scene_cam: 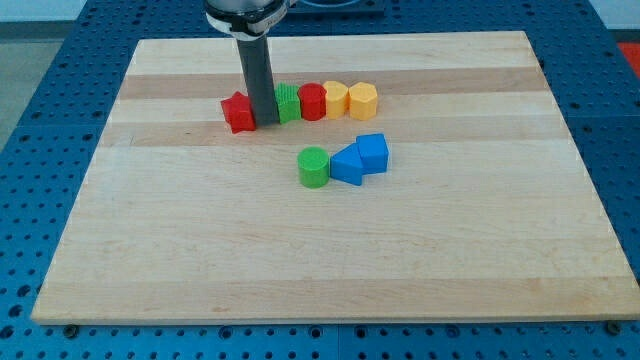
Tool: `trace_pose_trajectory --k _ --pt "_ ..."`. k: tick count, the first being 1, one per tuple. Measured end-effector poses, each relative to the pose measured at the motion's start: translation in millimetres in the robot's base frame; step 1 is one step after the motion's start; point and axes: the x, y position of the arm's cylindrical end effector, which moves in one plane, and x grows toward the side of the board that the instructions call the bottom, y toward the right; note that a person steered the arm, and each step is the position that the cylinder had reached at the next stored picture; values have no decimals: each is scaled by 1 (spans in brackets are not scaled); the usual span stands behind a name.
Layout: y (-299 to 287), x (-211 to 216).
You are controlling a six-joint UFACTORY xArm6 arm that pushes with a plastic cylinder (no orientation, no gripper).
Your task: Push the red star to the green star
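Observation:
The red star [238, 112] lies at the left end of a row of blocks near the view's top. My tip [263, 122] stands right beside it on its right, between it and the green star [288, 103], which the rod partly hides. The rod appears to touch both stars.
Right of the green star the row continues with a red cylinder [313, 101], a yellow block [336, 98] and a yellow hexagon [362, 101]. Below them lie a green cylinder [314, 166], a blue triangle [346, 164] and a blue cube [372, 152]. The wooden board [330, 270] sits on a blue perforated table.

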Motion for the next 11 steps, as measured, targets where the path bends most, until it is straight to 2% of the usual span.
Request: trace_pose_trajectory --k 2,3,4,6,9,11 --pt "0 25" --pt "-10 46" --pt "-32 48" --pt "-56 40" --pt "-56 -4" --pt "-86 -9"
